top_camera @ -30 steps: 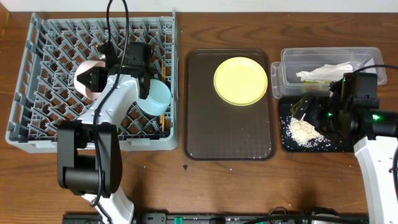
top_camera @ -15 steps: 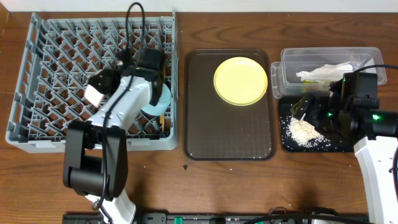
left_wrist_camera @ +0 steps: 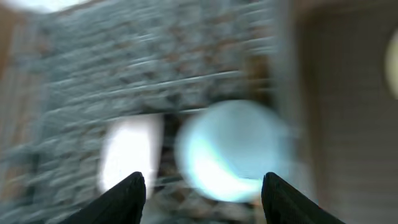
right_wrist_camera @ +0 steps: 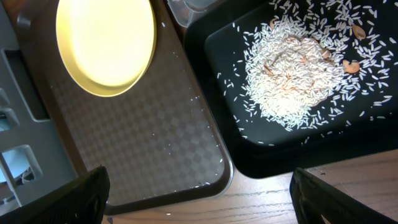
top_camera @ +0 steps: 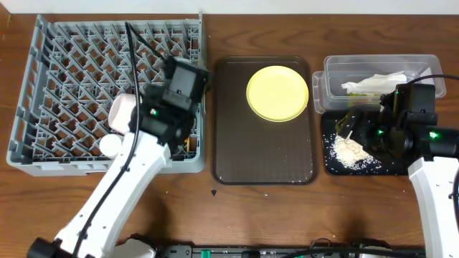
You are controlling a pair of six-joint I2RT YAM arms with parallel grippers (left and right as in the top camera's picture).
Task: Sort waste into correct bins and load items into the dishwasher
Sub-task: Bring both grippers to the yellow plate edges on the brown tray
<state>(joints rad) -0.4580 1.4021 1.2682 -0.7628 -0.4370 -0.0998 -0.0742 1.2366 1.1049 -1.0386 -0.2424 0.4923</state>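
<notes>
Dish rack: you have the grey dish rack [top_camera: 72, 86] on the left of the table [top_camera: 287, 215], the largest item in the overhead view.
Cup: the small white cup [top_camera: 111, 145] sits in the rack near its front edge.
Pinkish-white bowl: the pinkish-white bowl [top_camera: 120, 112] is in the rack, just behind the cup.
Left end effector: your left end effector [left_wrist_camera: 202, 199] hangs over the rack's right side with its fingers apart and nothing between them. The wrist view is heavily blurred.
Light blue bowl: the light blue bowl [left_wrist_camera: 230, 152] shows as a blurred round shape in the rack below that end effector. The arm hides it from overhead.
Serving tray: the dark brown serving tray [top_camera: 264, 143] lies just right of the rack.
Plate: the yellow plate [top_camera: 278, 93] rests on the tray's far half.
Black tray: the black tray [top_camera: 330, 161] holds a heap of rice scraps [right_wrist_camera: 292, 74], with loose grains around it.
Clear tub: the clear tub [top_camera: 423, 64] stands just behind the black tray and holds the napkin [top_camera: 373, 84].
Right end effector: your right end effector [right_wrist_camera: 199, 199] is above the black tray with its fingers wide apart, gripping nothing.
</notes>
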